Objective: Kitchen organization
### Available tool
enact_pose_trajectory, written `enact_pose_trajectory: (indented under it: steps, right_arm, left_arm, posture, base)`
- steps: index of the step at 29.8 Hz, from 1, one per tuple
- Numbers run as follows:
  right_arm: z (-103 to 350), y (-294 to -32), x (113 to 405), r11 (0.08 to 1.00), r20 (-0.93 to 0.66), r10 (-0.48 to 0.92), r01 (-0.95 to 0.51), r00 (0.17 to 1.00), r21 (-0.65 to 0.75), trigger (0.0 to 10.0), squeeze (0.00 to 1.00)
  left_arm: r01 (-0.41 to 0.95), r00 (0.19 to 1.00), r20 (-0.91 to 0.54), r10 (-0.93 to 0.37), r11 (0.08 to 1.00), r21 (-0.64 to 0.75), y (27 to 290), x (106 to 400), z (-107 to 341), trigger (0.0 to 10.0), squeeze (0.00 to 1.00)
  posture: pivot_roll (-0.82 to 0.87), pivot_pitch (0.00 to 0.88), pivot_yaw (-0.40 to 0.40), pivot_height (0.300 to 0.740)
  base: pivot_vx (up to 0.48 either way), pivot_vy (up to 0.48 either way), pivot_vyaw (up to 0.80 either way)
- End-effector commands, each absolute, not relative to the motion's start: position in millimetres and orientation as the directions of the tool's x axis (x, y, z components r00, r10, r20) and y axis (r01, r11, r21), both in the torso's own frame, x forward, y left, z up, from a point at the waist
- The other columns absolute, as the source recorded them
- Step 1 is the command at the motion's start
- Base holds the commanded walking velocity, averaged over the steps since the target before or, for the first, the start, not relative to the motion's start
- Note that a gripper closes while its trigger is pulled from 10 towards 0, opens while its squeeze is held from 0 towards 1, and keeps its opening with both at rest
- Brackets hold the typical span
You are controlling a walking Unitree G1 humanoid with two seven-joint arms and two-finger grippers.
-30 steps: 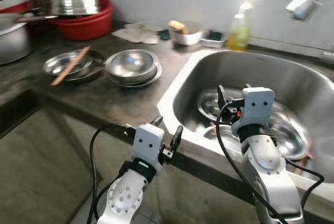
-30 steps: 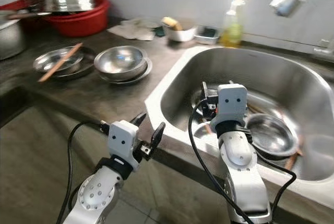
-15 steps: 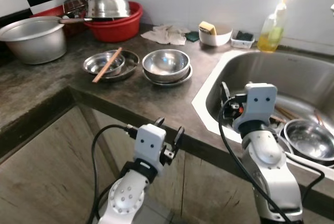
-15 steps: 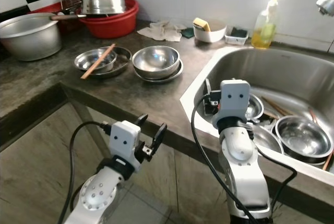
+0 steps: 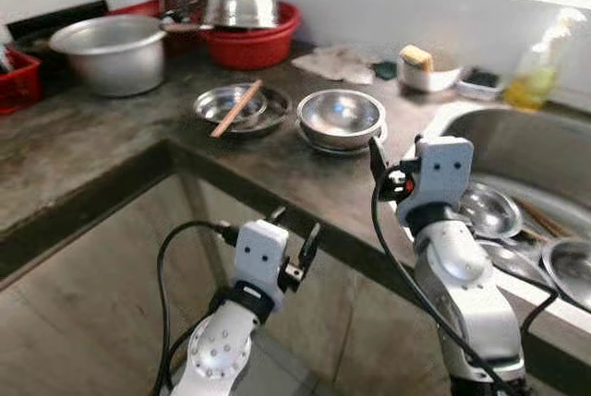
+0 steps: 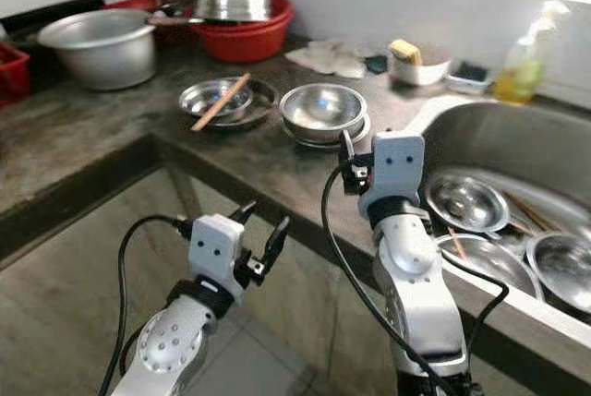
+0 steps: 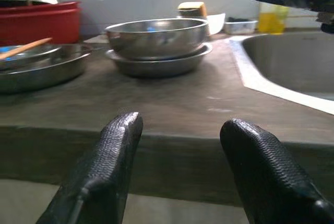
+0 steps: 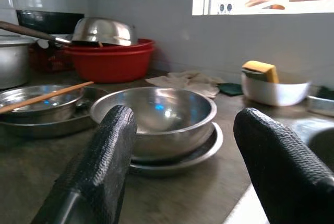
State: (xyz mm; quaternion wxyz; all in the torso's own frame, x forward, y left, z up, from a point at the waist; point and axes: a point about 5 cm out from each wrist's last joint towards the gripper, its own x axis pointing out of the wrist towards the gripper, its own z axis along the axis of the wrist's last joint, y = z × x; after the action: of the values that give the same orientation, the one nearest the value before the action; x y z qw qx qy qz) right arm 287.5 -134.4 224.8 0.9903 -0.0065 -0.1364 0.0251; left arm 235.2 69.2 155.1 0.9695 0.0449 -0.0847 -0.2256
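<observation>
Camera's swung left off the sink (image 5: 545, 128); right gripper (image 8: 182, 145) now faces the bowl (image 5: 340, 114) left of it, jaws apart. Left gripper (image 5: 294, 237) open, idle below. Steel bowl's light, stiff, slippery, so grab the rim.

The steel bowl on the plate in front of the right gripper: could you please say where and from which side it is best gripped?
Probably the bowl by its near rim, one finger inside and one outside. It sits upright and open on a plate, walls too wide to span. The open right gripper already faces it from the counter edge.
</observation>
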Motion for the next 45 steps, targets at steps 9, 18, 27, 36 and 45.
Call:
enact_pose_trajectory:
  steps: [9, 18, 27, 36, 45]
  right_arm:
    - [228, -137, 293, 0.999, 0.263, 0.052, -0.052, 0.963, -0.008, 10.0, 0.0]
    - [233, -133, 301, 0.997, 0.27, 0.072, -0.058, 0.96, -0.059, 10.0, 0.0]
    - [238, -131, 311, 0.994, 0.265, 0.102, -0.09, 0.959, -0.056, 10.0, 0.0]
    - [245, -131, 317, 0.992, 0.28, 0.12, -0.104, 0.953, -0.071, 10.0, 0.0]
    - [253, -132, 325, 0.992, 0.296, 0.119, -0.1, 0.948, -0.078, 10.0, 0.0]
  left_arm:
    - [0.428, 0.884, 0.143, -0.445, 0.894, 0.135, 68, 236, 155, 10.0, 0.0]
    - [0.415, 0.889, 0.145, -0.435, 0.897, 0.151, 68, 236, 155, 10.0, 0.0]
    - [0.38, 0.905, 0.129, -0.406, 0.906, 0.186, 73, 239, 152, 10.0, 0.0]
    - [0.372, 0.91, 0.125, -0.395, 0.912, 0.173, 73, 240, 152, 10.0, 0.0]
    - [0.371, 0.911, 0.126, -0.393, 0.913, 0.169, 72, 240, 151, 10.0, 0.0]
  posture:
    - [0.09, 0.08, 0.006, 0.74]
    - [0.09, 0.09, 0.003, 0.74]
    - [0.09, 0.095, 0.002, 0.74]
    - [0.09, 0.094, -0.003, 0.74]
    - [0.1, 0.099, -0.005, 0.74]
  base:
    - [0.0, 0.0, 0.0]
    - [0.0, 0.0, 0.24]
    - [0.293, 0.0, 0.06]
    - [0.315, 0.0, 0.0]
    - [0.0, 0.0, 0.0]
